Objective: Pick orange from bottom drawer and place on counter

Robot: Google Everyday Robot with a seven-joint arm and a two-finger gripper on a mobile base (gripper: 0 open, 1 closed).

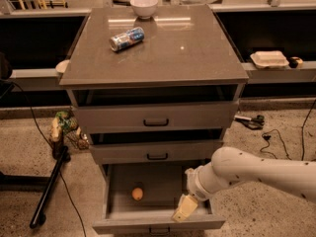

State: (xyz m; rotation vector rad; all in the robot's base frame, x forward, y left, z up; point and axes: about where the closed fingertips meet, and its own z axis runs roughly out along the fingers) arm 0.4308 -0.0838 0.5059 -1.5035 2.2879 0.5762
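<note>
The orange (137,194) lies inside the open bottom drawer (155,223), left of the middle. The gripper (185,208) hangs from the white arm (256,173) that reaches in from the right, over the drawer's right front part and to the right of the orange, apart from it. The counter (168,48) is the glossy grey-brown top of the cabinet, above the two shallower drawers.
A soda can (127,38) lies on its side on the counter and a white bowl (144,6) stands at its back edge. A white container (269,59) sits on the ledge at right. Cables (274,137) lie on the floor at right; a dark pole (49,189) leans at left.
</note>
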